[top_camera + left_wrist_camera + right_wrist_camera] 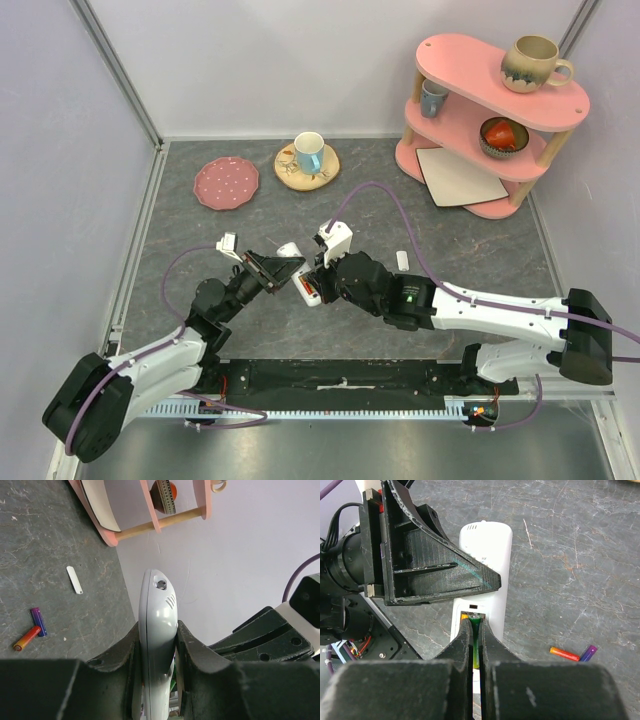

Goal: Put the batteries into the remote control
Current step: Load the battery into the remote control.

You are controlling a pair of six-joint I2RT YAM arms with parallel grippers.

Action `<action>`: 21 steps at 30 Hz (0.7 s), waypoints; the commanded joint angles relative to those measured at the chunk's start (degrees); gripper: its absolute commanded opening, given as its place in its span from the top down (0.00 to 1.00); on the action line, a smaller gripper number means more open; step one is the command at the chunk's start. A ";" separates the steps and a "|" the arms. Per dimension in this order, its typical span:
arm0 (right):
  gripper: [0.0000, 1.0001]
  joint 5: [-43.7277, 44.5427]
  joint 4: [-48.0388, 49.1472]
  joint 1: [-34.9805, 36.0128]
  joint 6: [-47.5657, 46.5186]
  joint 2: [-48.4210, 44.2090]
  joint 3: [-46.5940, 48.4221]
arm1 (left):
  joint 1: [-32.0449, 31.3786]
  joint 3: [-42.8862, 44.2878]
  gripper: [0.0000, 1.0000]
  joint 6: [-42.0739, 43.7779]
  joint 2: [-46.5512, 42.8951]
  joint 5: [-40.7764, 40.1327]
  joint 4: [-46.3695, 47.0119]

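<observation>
- The remote control (pixel 487 555) is held above the counter (pixel 570 555), clamped by its edges in the left end effector (pixel 158 630), with its rear recess turned to the right arm
- The right end effector (pixel 474 625) is pinched on a green battery (pixel 475 642) at that recess, both arms angled inward mid-counter
- Two loose batteries (pixel 27 638) on the counter are seen only in the wrist views

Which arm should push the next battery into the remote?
Right. The right gripper pinches a green battery at the remote's open recess; the left gripper is clamped on the remote.
</observation>
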 commanded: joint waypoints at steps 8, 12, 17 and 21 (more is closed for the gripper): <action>0.87 0.45 -6.78 0.36 1.84 1.91 1.74 | -0.14 0.95 0.98 0.31 -1.39 -3.03 7.03; 0.85 0.45 -7.04 0.45 1.84 2.18 2.54 | -0.23 0.95 0.98 0.31 -1.39 -3.03 7.03; 0.82 0.19 -7.13 0.45 1.75 2.35 2.98 | -0.23 1.04 0.98 0.31 -1.22 -2.77 6.85; 0.81 -0.17 -7.22 0.36 1.75 2.62 3.24 | -0.32 1.13 0.98 0.22 -0.69 -2.41 7.03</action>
